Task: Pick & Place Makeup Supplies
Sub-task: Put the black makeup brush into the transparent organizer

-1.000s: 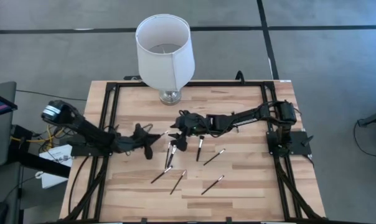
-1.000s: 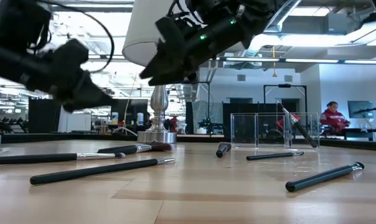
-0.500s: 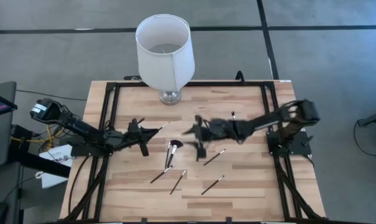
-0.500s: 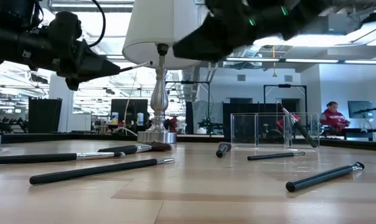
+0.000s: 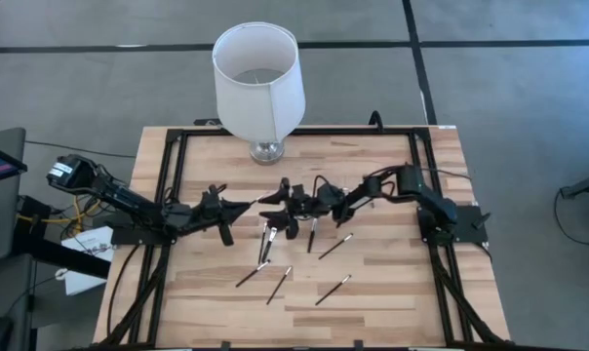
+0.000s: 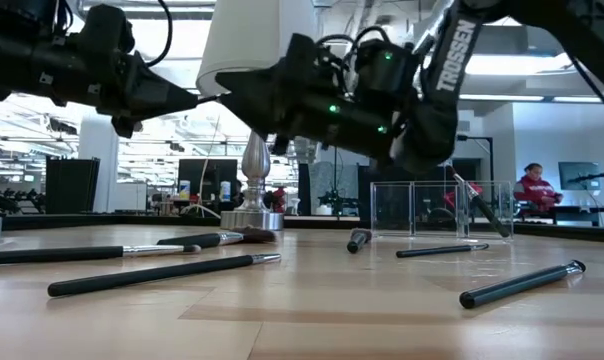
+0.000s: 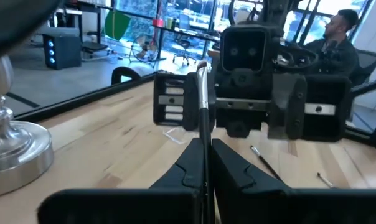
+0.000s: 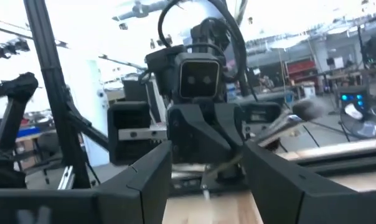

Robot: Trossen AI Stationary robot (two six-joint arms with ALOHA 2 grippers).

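the left gripper (image 5: 244,206) is shut tight on a thin makeup brush (image 5: 256,200). the brush is up in the air, above the middle of the wooden table (image 5: 392,253), in front of the lamp (image 5: 258,78). its long way runs left to right and a bit toward the far side, with the free end pointing at the right gripper (image 5: 271,208). the right gripper's fingers are wide apart and hold nothing. the two grippers face each other, tip to tip, with the brush end beside the right one's far finger.

half a second ago the right gripper was further to the right, well away from the brush. now it has come left, up to the brush end. the left gripper has stayed in the same place with the same brush.

the other brushes (image 5: 254,274) lie flat on the table, nearer than the grippers, pointing many ways. a fluffy brush (image 6: 214,238) lies near the lamp base.

the low view shows a clear plastic holder (image 6: 440,208) with a brush leaning in it, and a person (image 6: 535,190) in the room far behind. the high view does not make these clear. the left wrist view shows the brush handle (image 7: 204,106) standing straight out from between the shut fingers, toward the other gripper's open fingers. the right wrist view shows the brush's metal and bristle end slanting up past its own right finger.
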